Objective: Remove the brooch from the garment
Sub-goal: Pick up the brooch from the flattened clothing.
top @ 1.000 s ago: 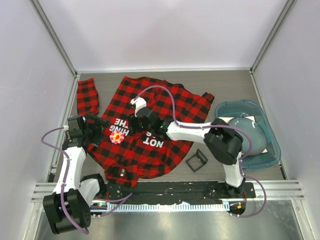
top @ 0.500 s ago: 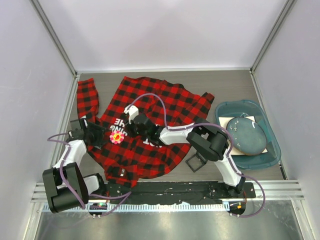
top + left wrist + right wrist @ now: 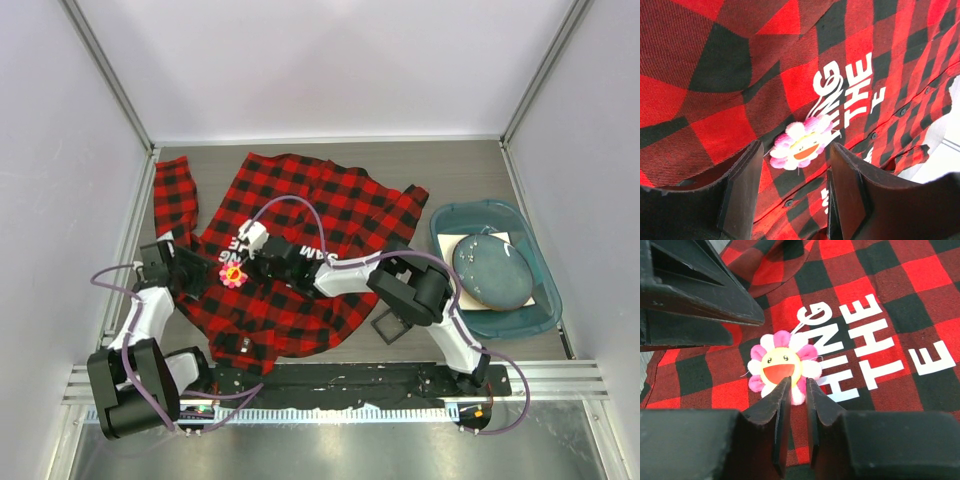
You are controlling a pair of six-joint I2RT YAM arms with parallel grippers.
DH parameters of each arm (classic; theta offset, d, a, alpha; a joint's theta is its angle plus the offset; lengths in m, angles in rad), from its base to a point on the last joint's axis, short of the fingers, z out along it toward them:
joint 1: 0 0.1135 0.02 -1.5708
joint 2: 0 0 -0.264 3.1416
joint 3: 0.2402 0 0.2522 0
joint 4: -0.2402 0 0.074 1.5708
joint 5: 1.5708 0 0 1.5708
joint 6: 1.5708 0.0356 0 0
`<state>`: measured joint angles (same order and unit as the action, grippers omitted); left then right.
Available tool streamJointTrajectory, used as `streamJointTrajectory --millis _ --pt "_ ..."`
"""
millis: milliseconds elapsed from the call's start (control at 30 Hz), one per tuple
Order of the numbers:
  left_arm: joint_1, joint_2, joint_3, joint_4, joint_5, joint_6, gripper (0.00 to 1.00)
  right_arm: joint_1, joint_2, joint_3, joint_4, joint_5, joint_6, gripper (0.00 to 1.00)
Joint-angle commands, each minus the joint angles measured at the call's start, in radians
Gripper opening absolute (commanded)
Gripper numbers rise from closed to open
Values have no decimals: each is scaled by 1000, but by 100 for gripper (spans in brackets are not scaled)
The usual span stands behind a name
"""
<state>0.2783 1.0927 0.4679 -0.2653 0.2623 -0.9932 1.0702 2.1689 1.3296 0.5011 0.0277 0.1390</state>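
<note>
The red-and-black checked shirt [image 3: 300,250] lies spread on the table [image 3: 460,170]; the pink flower brooch [image 3: 232,274] sits pinned on it just left of the white lettering, near the shirt's left side. The left gripper [image 3: 795,152] is part open, one finger [image 3: 742,190] on each side of the brooch [image 3: 800,145], not touching it. The right gripper [image 3: 796,385] reaches in from the opposite side; its fingers are drawn to a narrow slit over the lowest petals of the brooch [image 3: 781,365]; whether they pinch it I cannot tell. A small black square frame [image 3: 393,321] lies off the shirt's right hem; a teal tub [image 3: 535,300] stands further right.
</note>
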Motion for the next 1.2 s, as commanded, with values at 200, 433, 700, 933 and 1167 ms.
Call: streamJointTrajectory --millis 200,433,700,933,1167 --pt "7 -47 -58 83 28 27 55 42 68 121 -24 21 -90 20" --pt "6 15 -68 129 69 19 48 43 86 125 -19 15 -82 19" --pt "-24 58 -61 161 64 18 42 43 88 118 -12 12 -76 19" --pt "-86 55 -32 178 74 18 26 45 91 125 -15 5 -65 21" --pt "-103 102 43 67 38 42 1 43 71 129 -29 6 -70 26"
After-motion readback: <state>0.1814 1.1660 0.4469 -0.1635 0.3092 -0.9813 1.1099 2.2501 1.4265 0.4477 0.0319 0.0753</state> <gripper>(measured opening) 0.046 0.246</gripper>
